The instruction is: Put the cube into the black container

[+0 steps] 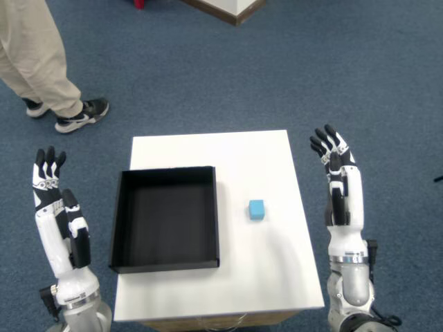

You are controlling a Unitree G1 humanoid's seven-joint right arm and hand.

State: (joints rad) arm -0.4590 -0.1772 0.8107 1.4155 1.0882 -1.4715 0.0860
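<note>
The right hand (337,181) hangs beside the table's (277,277) right edge, fingers spread and empty. The cube (257,209) sits on the tabletop to its left, nearer this hand than the other, apart from it. The black container (166,218) lies further left, beyond the cube.

Single head view, looking steeply down from above the near edge of the white table (270,149). The whole tabletop fits in frame, with blue carpet (332,69) beyond its far edge.
</note>
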